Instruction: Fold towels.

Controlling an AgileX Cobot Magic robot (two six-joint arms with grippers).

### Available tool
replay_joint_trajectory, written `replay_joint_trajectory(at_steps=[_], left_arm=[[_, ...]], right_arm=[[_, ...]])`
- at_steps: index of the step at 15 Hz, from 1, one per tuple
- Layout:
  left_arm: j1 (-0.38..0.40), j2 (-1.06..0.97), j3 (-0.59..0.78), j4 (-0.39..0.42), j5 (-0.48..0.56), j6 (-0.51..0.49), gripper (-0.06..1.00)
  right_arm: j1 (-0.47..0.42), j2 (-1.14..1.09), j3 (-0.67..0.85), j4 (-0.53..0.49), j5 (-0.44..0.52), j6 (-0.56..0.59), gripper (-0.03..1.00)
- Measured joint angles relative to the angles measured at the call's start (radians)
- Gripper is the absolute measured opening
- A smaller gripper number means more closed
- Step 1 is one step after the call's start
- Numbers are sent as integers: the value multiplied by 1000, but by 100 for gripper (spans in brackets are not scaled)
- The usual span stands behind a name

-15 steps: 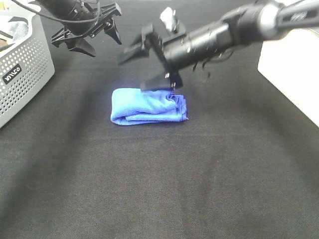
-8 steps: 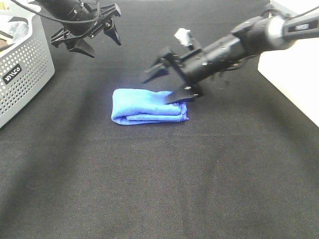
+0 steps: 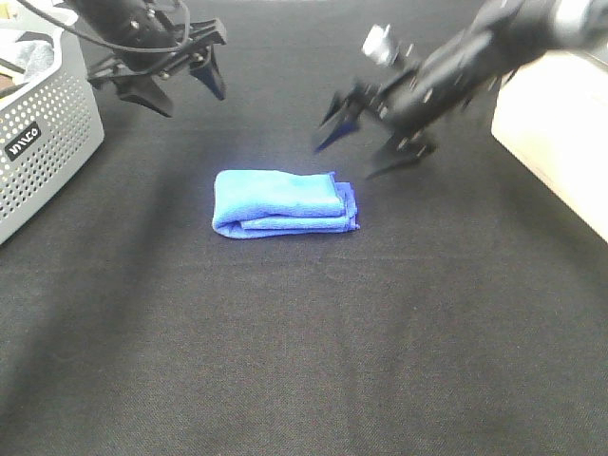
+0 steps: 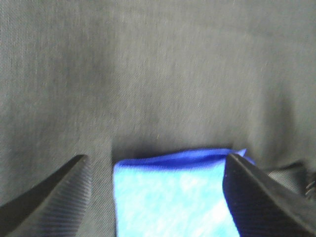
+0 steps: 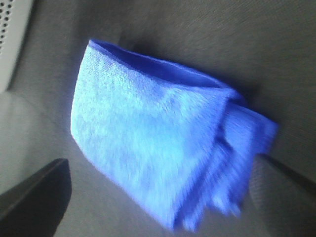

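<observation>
The blue towel point(image 3: 284, 201) lies folded into a compact rectangle on the black table cover point(image 3: 304, 361), slightly toward 11 o'clock from the centre of the exterior high view; stacked layers show along its near edge, and the layer ends at its 3 o'clock end sit slightly uneven. The right gripper point(image 3: 370, 142) hangs above the cover at roughly 1 o'clock from the towel, jaws spread wide and holding nothing, clear of the cloth. The left gripper point(image 3: 176, 81) hangs at roughly 11 o'clock from the towel, jaws likewise wide apart and empty; its wrist view shows both fingertips point(image 4: 49, 197) flanking the towel point(image 4: 173, 192) with no contact. The perforated grey basket point(image 3: 43, 142) stands at 9 o'clock, well apart from the towel, with some cloth visible inside. Judgement: the fold appears complete or close to it. Risk 1: the loose layer ends at 3 o'clock, seen ragged in the right wrist view point(image 5: 148, 148), may spring open if a fingertip catches them during a low pass. Risk 2: a grasp taking only the upper layer would peel the stack apart on lifting. Risk 3: pressing down off-centre could drag the towel across the cover and skew the fold.
</observation>
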Motion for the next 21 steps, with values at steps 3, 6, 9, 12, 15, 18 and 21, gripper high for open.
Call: replay_joint_trajectory(at_steps=[3,6,9,12,15,18,21], left_arm=[[0,-76,0,24,153,62,71],[-15,-142,0,96,229,101,71],[-55,-279,49,225,231,112,71],[-62,-489,233,246,231,113,71],[-62,-782,544,250,234,113,71],[-62,-1047,768,250,239,113,71],[-62,-1324,952,250,240,114,71]], right_arm=[[0,-158,0,-166,80,134,92],[0,-256,0,-224,190,196,92],[0,-331,4,-299,231,269,92],[0,-465,102,-401,232,301,92],[0,-712,344,-456,231,323,92],[0,-979,602,-464,135,342,92],[0,-1240,841,-502,78,344,92]])
